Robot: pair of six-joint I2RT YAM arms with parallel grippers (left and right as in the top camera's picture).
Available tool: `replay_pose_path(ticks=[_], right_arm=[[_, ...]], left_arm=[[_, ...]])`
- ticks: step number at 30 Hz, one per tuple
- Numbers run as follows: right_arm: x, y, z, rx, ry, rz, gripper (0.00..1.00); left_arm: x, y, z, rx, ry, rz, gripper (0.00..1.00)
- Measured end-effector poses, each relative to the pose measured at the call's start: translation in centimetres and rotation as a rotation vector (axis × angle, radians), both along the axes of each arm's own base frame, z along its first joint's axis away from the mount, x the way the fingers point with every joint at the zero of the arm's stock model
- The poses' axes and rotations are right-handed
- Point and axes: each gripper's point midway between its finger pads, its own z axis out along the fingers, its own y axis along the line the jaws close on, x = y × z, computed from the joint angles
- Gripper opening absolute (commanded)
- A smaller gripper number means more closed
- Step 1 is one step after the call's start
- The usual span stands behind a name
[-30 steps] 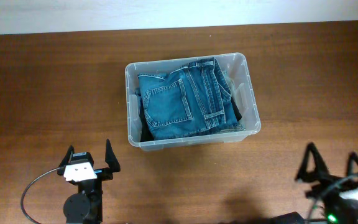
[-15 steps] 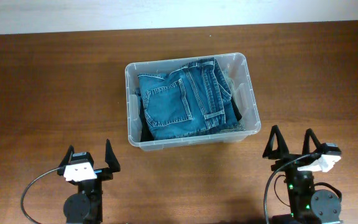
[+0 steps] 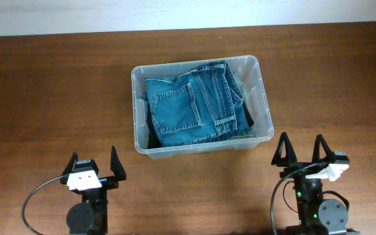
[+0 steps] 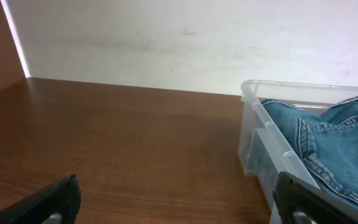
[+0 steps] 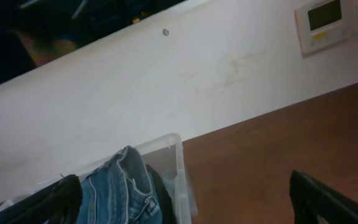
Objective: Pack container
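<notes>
The clear plastic container [image 3: 259,68] stands at the middle back of the table with folded blue jeans [image 3: 194,102] inside, over something dark. My left gripper [image 3: 94,162] is open and empty near the front left, apart from the container. My right gripper [image 3: 300,151] is open and empty at the front right, just in front of the container's right corner. The left wrist view shows the container's near wall [image 4: 258,142] and the jeans [image 4: 337,143] at right. The right wrist view shows the container's rim [image 5: 178,165] and the jeans [image 5: 120,186] at lower left.
The brown wooden table [image 3: 51,98] ends at a white wall [image 3: 175,13] at the back. A wall thermostat [image 5: 324,23] shows in the right wrist view. A cable [image 3: 34,196] loops by the left arm's base.
The right arm has swung left from the table's right front corner and now stands upright in front of the container's right corner. The left arm has not moved.
</notes>
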Motion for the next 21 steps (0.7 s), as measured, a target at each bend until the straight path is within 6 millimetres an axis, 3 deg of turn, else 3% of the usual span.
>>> replay_pose_path(ticks=[5,12,21], right_arm=[[0.5,0.0,-2.2,-0.002,0.029,0.000,0.99],[0.6,0.1,-2.9,-0.044,0.045,0.003,0.98],[0.6,0.3,-5.5,-0.157,0.149,0.010,0.98]], left_arm=[[0.0,0.0,0.0,0.000,0.000,0.000,1.00],[0.0,0.0,0.0,0.000,0.000,0.000,1.00],[0.0,0.0,0.0,0.000,0.000,0.000,1.00]])
